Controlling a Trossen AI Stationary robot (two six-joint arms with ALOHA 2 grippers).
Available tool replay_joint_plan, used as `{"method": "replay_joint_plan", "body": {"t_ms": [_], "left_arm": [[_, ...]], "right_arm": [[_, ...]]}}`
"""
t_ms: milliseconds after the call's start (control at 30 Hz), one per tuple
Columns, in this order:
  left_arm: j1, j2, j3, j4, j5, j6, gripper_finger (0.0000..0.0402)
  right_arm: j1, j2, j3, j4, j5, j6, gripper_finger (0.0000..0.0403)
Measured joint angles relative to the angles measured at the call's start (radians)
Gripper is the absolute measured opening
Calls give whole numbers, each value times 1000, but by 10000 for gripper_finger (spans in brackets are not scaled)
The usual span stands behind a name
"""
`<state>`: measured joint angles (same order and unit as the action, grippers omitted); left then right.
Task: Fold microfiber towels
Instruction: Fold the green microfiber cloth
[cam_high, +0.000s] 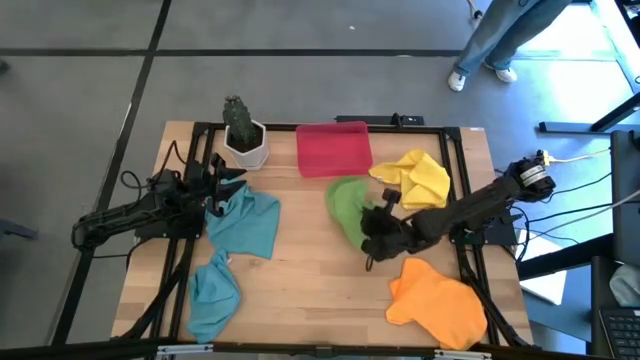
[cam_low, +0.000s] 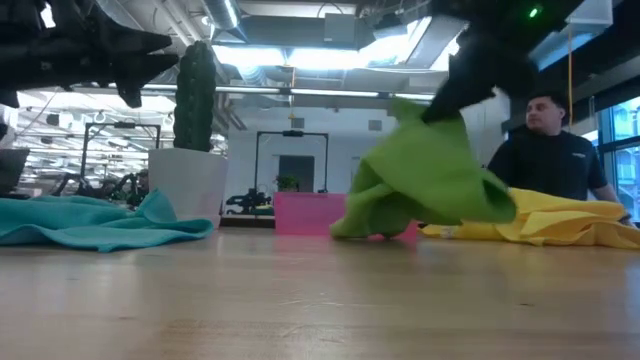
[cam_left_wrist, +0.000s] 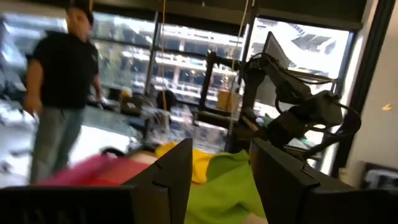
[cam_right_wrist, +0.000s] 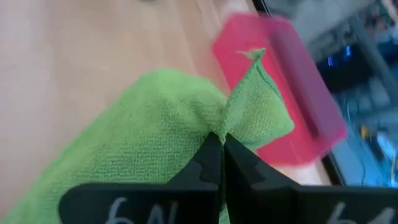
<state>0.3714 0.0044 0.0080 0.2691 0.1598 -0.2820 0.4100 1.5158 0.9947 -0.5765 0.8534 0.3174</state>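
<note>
Red tray (cam_high: 334, 149) just behind green towel (cam_high: 347, 205)

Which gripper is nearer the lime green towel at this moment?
Right. The right gripper is shut on the lime green towel, pinching a fold of it. The left gripper is across the table, above a teal towel.

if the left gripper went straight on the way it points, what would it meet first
Probably the green towel: the left gripper, open, looks past its tips onto it, with the yellow towel behind. Depth is unclear.
</note>
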Motion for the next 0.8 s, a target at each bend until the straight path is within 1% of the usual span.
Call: {"method": "replay_joint_plan", "body": {"t_ms": [67, 200, 333, 433, 567, 667, 800], "left_arm": [[0, 4, 0, 0, 19, -28, 151], [-13, 24, 0, 8, 91, -26, 151], [-52, 46, 0, 35, 94, -23, 151], [-87, 77, 0, 104, 95, -25, 151], [-157, 145, 0, 239, 106, -16, 151], [-210, 213, 0, 313, 79, 27, 151], [-269, 326, 0, 424, -14, 49, 151]], "right_arm": [[19, 0, 0, 48, 0, -58, 4], [30, 0, 0, 110, 1, -121, 4], [27, 0, 0, 121, 2, -141, 4], [17, 0, 0, 127, 2, -142, 4], [6, 0, 0, 135, 2, -143, 4], [5, 0, 0, 150, 14, -153, 4], [5, 0, 0, 215, 28, -219, 4]]}}
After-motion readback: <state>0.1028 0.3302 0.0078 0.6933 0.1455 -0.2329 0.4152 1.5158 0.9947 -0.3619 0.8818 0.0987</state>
